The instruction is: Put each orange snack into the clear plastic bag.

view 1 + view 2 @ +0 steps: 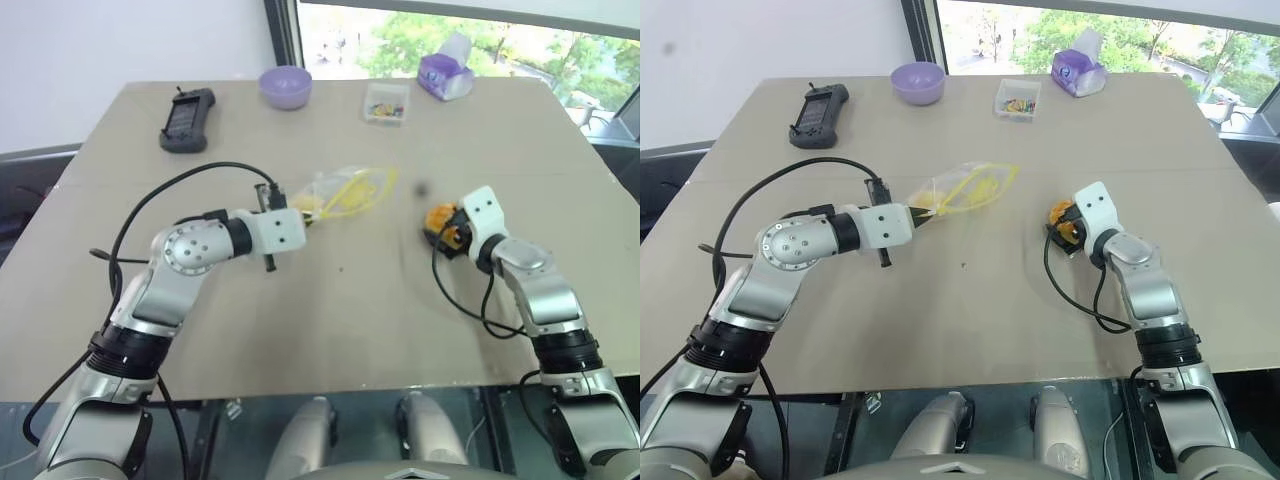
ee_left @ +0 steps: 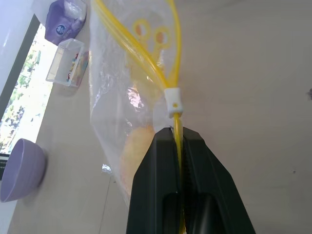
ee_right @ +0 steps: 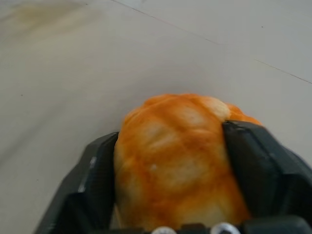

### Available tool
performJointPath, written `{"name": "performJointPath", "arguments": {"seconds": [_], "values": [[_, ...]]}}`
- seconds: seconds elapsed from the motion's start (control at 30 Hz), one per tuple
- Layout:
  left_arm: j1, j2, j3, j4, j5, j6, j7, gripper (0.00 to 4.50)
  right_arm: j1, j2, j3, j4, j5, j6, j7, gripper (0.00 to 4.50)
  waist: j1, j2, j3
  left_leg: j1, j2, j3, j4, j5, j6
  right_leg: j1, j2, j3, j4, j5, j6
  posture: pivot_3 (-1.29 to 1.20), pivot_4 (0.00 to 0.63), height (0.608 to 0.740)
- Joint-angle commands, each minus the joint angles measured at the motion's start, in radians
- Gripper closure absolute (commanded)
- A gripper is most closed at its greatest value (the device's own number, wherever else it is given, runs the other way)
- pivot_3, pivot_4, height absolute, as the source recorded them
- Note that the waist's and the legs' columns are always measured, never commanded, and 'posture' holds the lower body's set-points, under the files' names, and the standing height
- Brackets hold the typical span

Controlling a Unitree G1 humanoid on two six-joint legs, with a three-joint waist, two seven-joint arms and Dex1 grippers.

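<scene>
Along the far edge of a tan table (image 1: pixel 330 330), four bystanders in a row. Farthest left, a black handheld controller (image 1: pixel 187 121), lying flat with a short antenna pointing away. Next, a lilac bowl (image 1: pixel 285 86), upright, near the window side. Then a small clear box (image 1: pixel 386 103) with coloured bits inside, sitting flat, well apart from the bowl. Farthest right, a purple tissue pack (image 1: pixel 446 76) with a white tissue sticking up, just beyond the box. Behind the table, a white wall on the left and a window (image 1: pixel 470 30) showing green trees.
</scene>
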Motion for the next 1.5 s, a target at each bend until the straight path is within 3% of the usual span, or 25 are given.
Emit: {"name": "performJointPath", "arguments": {"seconds": [0.03, 0.13, 0.2, 0.37, 0.7, 1.2, 1.5], "values": [[-0.009, 0.012, 0.015, -0.009, -0.001, -0.022, 0.0, 4.5, 0.016, -0.032, 0.004, 0.009, -0.02, -0.062, -0.007, 2.35, 0.0, 0.0, 0.0, 0.0, 0.0, 0.0, 0.0, 0.0, 0.0, 0.0, 0.0, 0.0, 0.0, 0.0, 0.0, 0.0, 0.15, 0.74], [-0.01, 0.01, 0.014, -0.007, -0.003, -0.025, -0.001, 4.5, 0.017, -0.063, 0.016, -0.032, -0.024, -0.163, 0.022, 3.83, -0.001, 0.0, 0.0, 0.0, 0.0, 0.0, 0.0, 0.0, 0.0, 0.0, 0.0, 0.0, 0.0, 0.0, 0.0, 0.0, 0.15, 0.74], [-0.011, 0.009, 0.014, -0.004, -0.005, -0.026, -0.002, 4.5, 0.015, -0.076, 0.016, -0.081, 0.005, -0.212, 0.064, 4.4, -0.003, 0.0, 0.0, 0.0, 0.0, 0.0, 0.0, 0.0, 0.0, 0.0, 0.0, 0.0, 0.0, 0.0, 0.0, 0.0, 0.15, 0.74], [-0.012, 0.01, 0.016, -0.002, -0.012, -0.031, -0.009, 4.5, -0.019, -0.038, -0.01, -0.248, 0.177, -0.193, 0.172, 4.4, -0.011, 0.0, 0.0, 0.0, 0.002, 0.0, 0.0, 0.0, 0.001, -0.001, 0.001, 0.0, 0.0, 0.0, 0.0, 0.0, 0.15, 0.74], [-0.011, 0.002, 0.013, -0.02, -0.01, -0.028, -0.013, 4.5, -0.07, -0.014, 0.109, -0.283, 0.194, -0.195, 0.247, 4.4, -0.004, 0.0, 0.0, 0.0, 0.0, -0.001, 0.0, 0.0, 0.0, 0.0, 0.0, -0.001, 0.0, 0.0, 0.0, 0.0, 0.15, 0.74], [0.025, -0.021, 0.007, -0.087, -0.04, -0.025, -0.03, 4.5, -0.185, 0.066, 0.225, -0.044, 0.093, -0.314, 0.263, 4.4, -0.005, 0.0, 0.0, 0.0, 0.001, -0.001, 0.0, 0.0, 0.0, 0.0, 0.0, -0.001, 0.0, 0.0, 0.0, 0.0, 0.15, 0.74], [0.067, -0.015, 0.011, -0.078, -0.078, -0.161, -0.058, 4.5, -0.267, 0.163, 0.211, 0.137, 0.076, -0.444, 0.21, 4.4, -0.007, 0.001, 0.0, 0.0, 0.001, -0.002, 0.0, 0.0, 0.0, -0.001, 0.001, 0.0, 0.0, 0.0, 0.0, 0.0, 0.15, 0.74]]}}
